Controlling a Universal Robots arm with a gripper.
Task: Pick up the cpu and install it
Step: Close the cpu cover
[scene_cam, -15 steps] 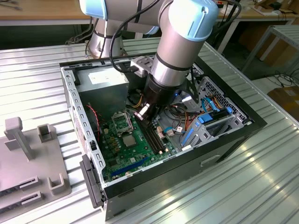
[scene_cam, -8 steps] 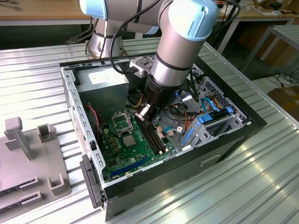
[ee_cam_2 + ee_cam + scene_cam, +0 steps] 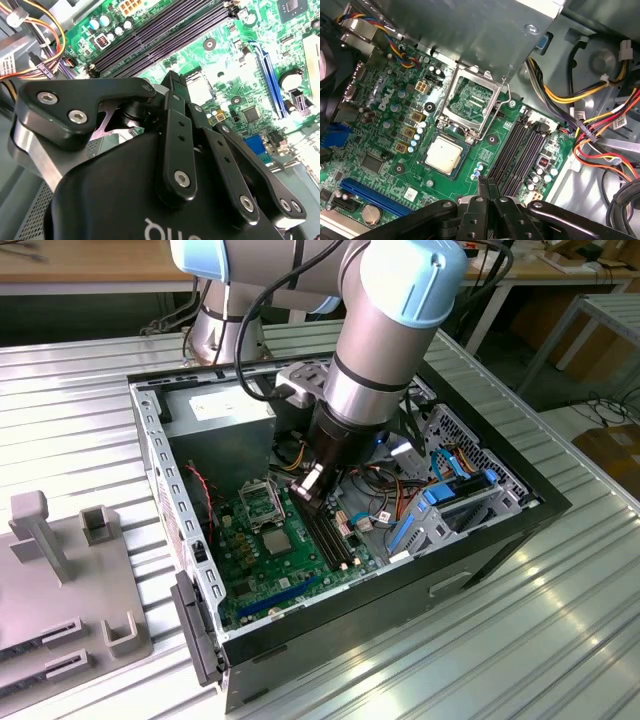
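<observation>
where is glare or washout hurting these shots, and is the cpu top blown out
First wrist view: the cpu top is pale and bright, edges clear; the grey metal box has a soft sheen. Second wrist view: the gripper looms dark and the motherboard washes pale toward one corner. Exterior view: the ribbed table glares white at the exterior view's left.

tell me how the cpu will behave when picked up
Probably stiff: the cpu is a flat square with a metal top. Likely awkward to pinch, as it lies flat on the motherboard. Probably light, being so thin.
</observation>
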